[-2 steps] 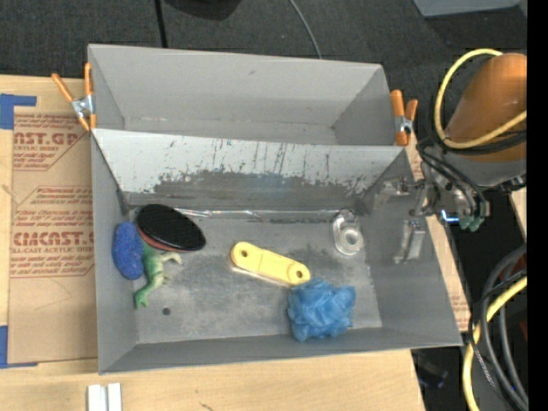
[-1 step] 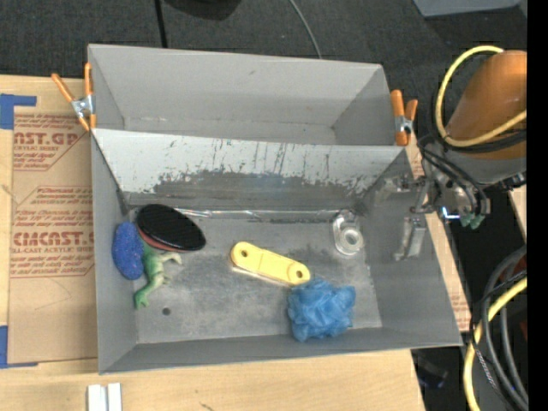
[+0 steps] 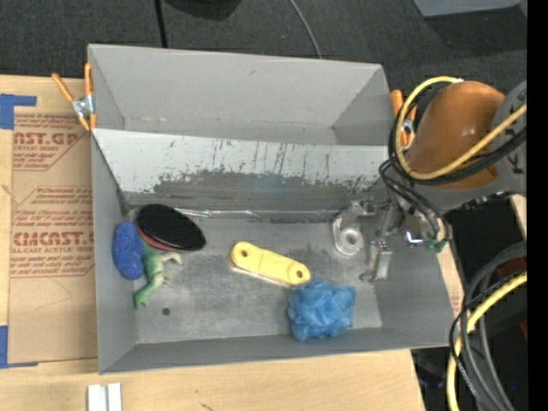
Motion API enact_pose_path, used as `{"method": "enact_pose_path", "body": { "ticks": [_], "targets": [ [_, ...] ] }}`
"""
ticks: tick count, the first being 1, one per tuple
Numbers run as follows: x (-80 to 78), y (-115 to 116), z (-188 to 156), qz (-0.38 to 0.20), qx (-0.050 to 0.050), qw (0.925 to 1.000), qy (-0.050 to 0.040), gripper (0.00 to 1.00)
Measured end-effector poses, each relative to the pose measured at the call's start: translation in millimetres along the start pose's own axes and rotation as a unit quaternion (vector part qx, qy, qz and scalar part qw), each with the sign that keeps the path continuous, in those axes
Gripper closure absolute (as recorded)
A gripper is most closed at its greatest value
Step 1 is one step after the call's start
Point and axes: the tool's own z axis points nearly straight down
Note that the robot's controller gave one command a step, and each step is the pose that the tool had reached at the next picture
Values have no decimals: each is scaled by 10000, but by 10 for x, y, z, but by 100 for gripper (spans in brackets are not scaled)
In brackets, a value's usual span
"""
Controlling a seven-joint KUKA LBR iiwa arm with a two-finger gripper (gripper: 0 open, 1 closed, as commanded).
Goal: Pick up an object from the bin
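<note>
Progress is looking slight from where I am standing: the picking itself is not yet showing. The gripper is hanging low at the right side of the grey bin, close to the floor and near the foot of the back wall, with bare metal under it and no object beneath. Whether it is parted or closed I cannot tell, as its end is sitting in a tangle of shiny parts and cables. Everything I can make out is lying on the bin floor. Nearest to the gripper, a crumpled blue lump is resting by the front wall, just down and to the left of it. A flat yellow piece is lying in the middle, a little further off. Well apart, in the left corner, a black oval, a blue chunk and a small green toy figure are crowding together. I am judging that the whole job is remaining: settling over one thing, closing on it and lifting it clear. Which thing it is meant for I cannot say.
</note>
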Motion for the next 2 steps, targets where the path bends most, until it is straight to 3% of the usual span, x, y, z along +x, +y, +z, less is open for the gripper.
{"method": "enact_pose_path", "body": {
  "ticks": [1,2],
  "targets": [
    [-115,202,366,-341,-25,9994,-13,0],
    [57,344,777,-245,8,9997,-21,0]
  ]
}}
